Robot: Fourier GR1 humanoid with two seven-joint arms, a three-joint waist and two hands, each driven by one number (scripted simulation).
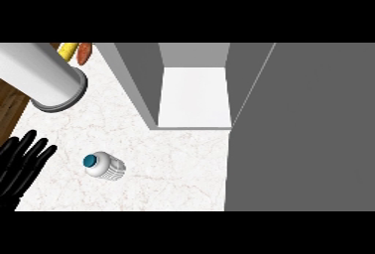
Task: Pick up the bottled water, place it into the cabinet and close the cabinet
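I count one bottled water, one hand, one cabinet, one large white cylinder with a grey rim, and two small things at the top edge, one yellow and one orange, touching or nearly so; only my left hand shows, at the left edge of the view, its black fingers straight and spread, holding nothing, near the bottle but apart from it; the bottle is white with a teal cap, standing cap up on the marble counter, toward the counter's near left part; the counter's left edge runs slanted past the hand, with dark wood beyond it; open marble lies between the bottle and the cabinet's front lip, and more to the bottle's right as far as the wide grey door panel that fills the view's right side; the cabinet stands open, grey walls on either side of a white shelf floor; the bottle is outside it, on the counter.
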